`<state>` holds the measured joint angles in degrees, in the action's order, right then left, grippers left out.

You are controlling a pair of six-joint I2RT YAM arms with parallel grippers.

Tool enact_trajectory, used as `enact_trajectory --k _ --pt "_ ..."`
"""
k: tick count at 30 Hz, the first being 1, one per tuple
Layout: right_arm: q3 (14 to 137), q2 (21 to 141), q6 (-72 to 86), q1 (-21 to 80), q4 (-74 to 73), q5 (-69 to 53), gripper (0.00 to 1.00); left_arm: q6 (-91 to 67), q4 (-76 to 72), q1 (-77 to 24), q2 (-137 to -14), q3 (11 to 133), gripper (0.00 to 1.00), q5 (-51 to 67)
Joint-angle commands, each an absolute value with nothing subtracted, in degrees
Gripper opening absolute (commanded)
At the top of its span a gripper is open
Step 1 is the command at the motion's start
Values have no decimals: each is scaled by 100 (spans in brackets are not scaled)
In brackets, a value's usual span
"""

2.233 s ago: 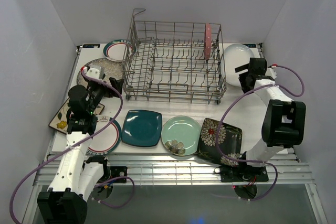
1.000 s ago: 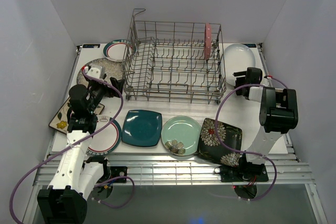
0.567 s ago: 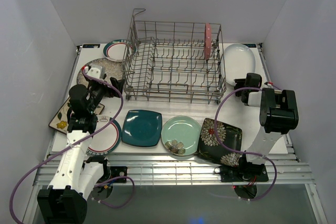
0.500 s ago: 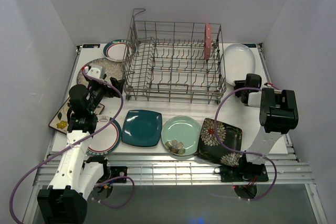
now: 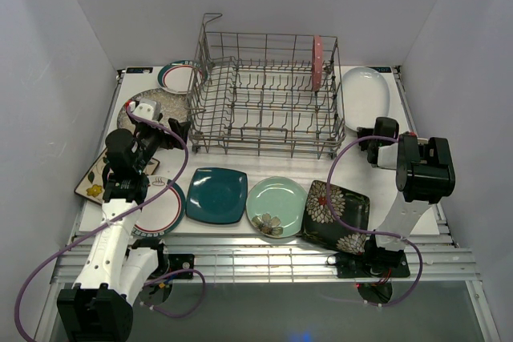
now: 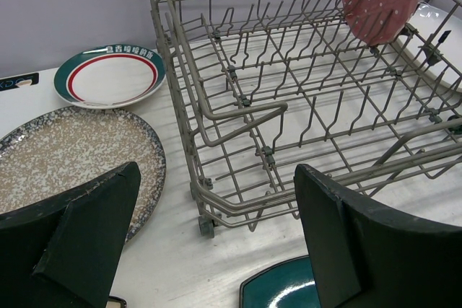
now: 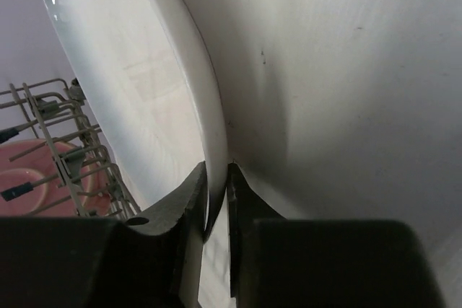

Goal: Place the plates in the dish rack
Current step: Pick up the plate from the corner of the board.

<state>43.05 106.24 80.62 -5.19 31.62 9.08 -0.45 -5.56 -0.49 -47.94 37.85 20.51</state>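
The right gripper (image 7: 217, 191) pinches the rim of the white plate (image 7: 137, 84), one dark finger (image 7: 179, 203) pressed on each side of the thin edge; left of the plate stands the wire rack (image 7: 45, 115); behind its wires shows a pink plate (image 7: 27, 178).

Pretty sure this is a robotics lab test cell, not anyone's kitchen. Plain pale walls (image 5: 64, 62) box in a white worktop (image 5: 264, 167). Two robot arms (image 5: 112, 230) are bolted along a metal rail frame (image 5: 264, 260), with purple cables (image 5: 186, 154) looping off them. The dish rack (image 5: 264, 106) and mismatched plates (image 5: 216, 195) sit straight on the bare worktop.
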Motion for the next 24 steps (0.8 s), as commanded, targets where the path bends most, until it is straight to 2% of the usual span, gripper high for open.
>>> enact_trajectory --k 1,3,24 --pt "4017 10749 8182 -527 3313 1081 15 -26 -510 -18 -4746 3841 98 2162" --pt "3999 10749 8183 -527 3331 1090 8 -26 -501 -18 -4737 3841 98 2171" --pt "3393 9607 8077 -527 3175 1731 8 -26 -475 -18 -4729 3850 98 2180"
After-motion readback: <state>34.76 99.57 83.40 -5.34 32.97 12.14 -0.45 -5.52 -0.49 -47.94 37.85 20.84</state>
